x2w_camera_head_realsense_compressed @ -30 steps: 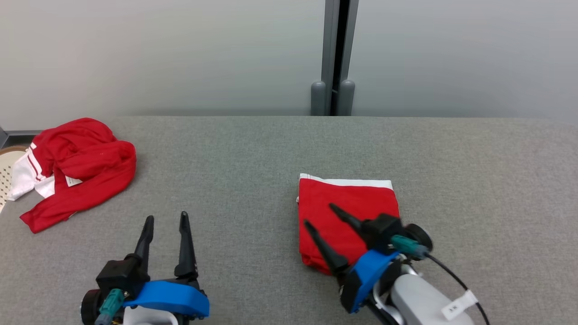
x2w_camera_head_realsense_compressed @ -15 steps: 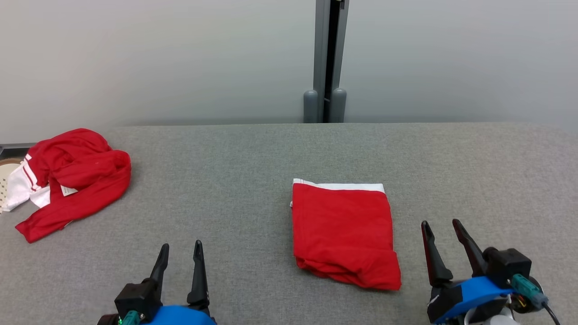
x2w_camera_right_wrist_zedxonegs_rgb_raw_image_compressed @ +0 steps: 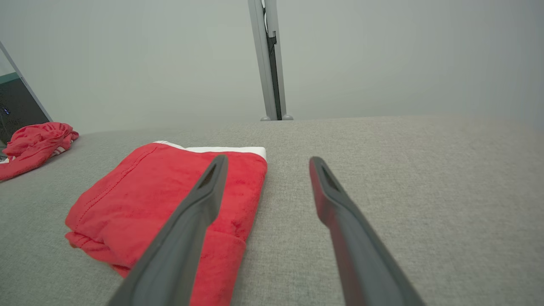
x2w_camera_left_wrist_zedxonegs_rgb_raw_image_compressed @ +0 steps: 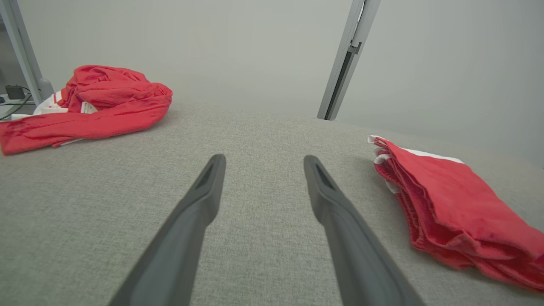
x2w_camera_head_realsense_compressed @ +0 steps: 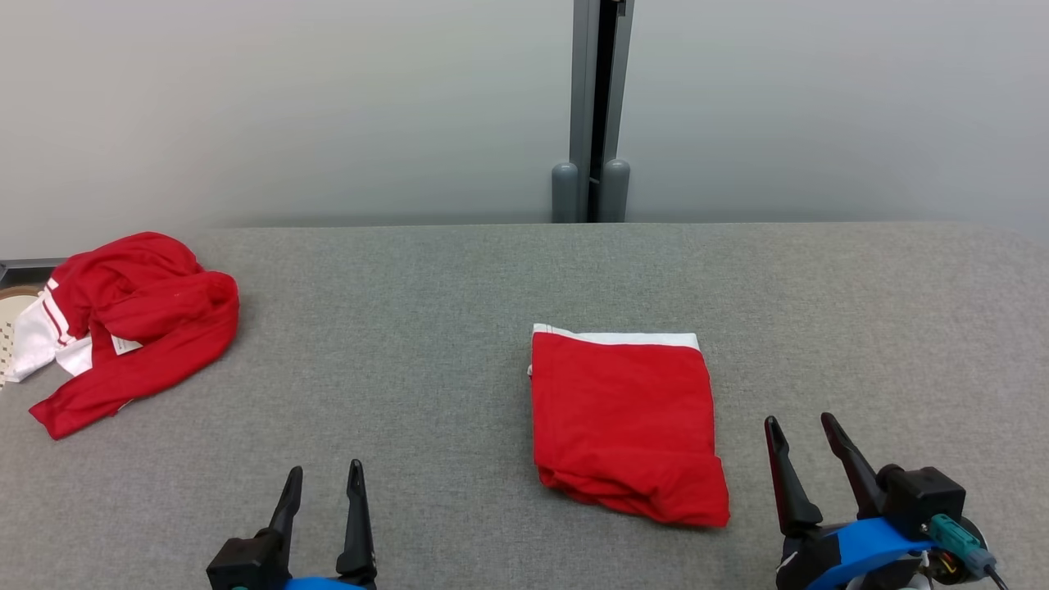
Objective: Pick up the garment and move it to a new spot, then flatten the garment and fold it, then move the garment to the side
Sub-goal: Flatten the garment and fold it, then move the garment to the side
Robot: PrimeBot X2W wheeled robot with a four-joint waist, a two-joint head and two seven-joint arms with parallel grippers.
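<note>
Crumpled red garment (x2w_camera_head_realsense_compressed: 131,319) heaped at far left edge of grey table (x2w_camera_head_realsense_compressed: 426,311), white striped part showing. Left gripper (x2w_camera_head_realsense_compressed: 325,469) low at near edge, fingers apart, empty, over bare table. Folded red garment (x2w_camera_head_realsense_compressed: 627,422) lies flat right of centre, white band along far edge, neither gripper touching it. Right gripper (x2w_camera_head_realsense_compressed: 799,420) just right of it, fingers spread, holding nothing.

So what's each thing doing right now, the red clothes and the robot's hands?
Folded garment, folded flat on the table, untouched.
Crumpled garment, bunched in a heap, far left.
Left gripper, open, empty.
Right gripper, open, empty, beside the folded garment.
</note>
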